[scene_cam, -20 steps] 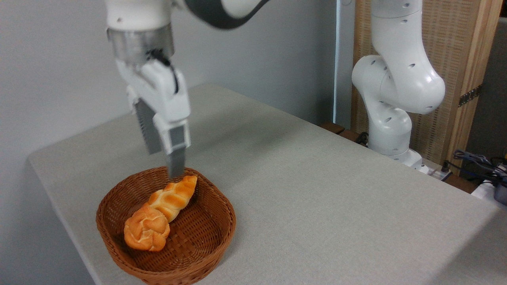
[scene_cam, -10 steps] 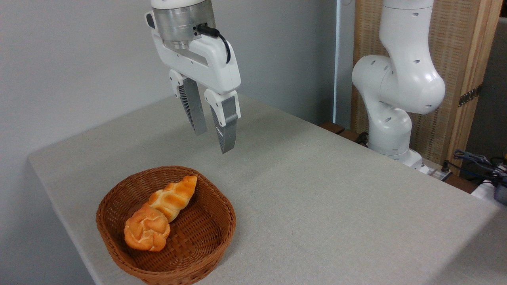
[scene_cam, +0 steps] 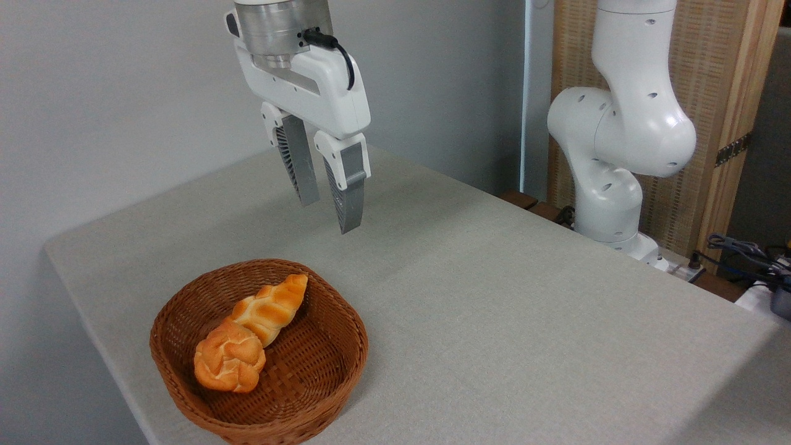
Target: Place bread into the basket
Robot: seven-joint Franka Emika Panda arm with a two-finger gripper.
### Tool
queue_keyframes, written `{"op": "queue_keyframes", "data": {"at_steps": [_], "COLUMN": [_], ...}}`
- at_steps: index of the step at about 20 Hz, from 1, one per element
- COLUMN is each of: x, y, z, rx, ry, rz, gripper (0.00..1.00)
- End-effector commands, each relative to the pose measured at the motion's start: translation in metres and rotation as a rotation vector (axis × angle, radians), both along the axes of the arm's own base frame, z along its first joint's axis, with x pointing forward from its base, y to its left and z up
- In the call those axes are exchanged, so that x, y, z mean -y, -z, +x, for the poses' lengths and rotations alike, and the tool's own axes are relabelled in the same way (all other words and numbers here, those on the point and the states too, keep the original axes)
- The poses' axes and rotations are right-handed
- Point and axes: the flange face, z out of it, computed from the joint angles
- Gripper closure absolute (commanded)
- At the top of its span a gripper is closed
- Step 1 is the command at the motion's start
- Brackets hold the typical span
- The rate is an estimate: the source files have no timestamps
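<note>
Count: one bread (scene_cam: 228, 363), one braided loaf (scene_cam: 270, 309), one basket (scene_cam: 321, 346), one claw (scene_cam: 329, 216), one white arm (scene_cam: 621, 142).
Tabletop: the tabletop (scene_cam: 494, 321) is covered in plain pale grey cloth; the basket stands near its left front corner, and the rest of the cloth is bare.
Room: a grey wall runs behind on the left; a woven panel in a wooden frame (scene_cam: 710, 93) stands at far right behind the arm's base, with dark cables (scene_cam: 741, 253) at the right edge.
Bread: the round bun lies inside the basket on the near left side, touching the near end of the braided loaf, which slants up to the far right rim.
Claw: its two fingers hang apart with nothing between them, pointing down, in the air above the tabletop.
Bread to claw: the bun sits well below the claw, nearer the camera and to its left, well apart from it.
</note>
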Motion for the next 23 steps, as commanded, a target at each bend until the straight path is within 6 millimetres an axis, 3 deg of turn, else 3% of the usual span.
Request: {"op": "queue_keyframes", "data": {"at_steps": [1,3,23], "x": [-0.0010,-0.0013,0.0023], "y": [-0.0128,-0.0200,-0.0205], "z": [0.0160,0.0224,0.0213], "rx": [-0.017,-0.002,-0.001], "ry": [-0.017,-0.019,-0.017], "rz": [0.016,0.012,0.009], "gripper": [0.00,0.00,0.00]}}
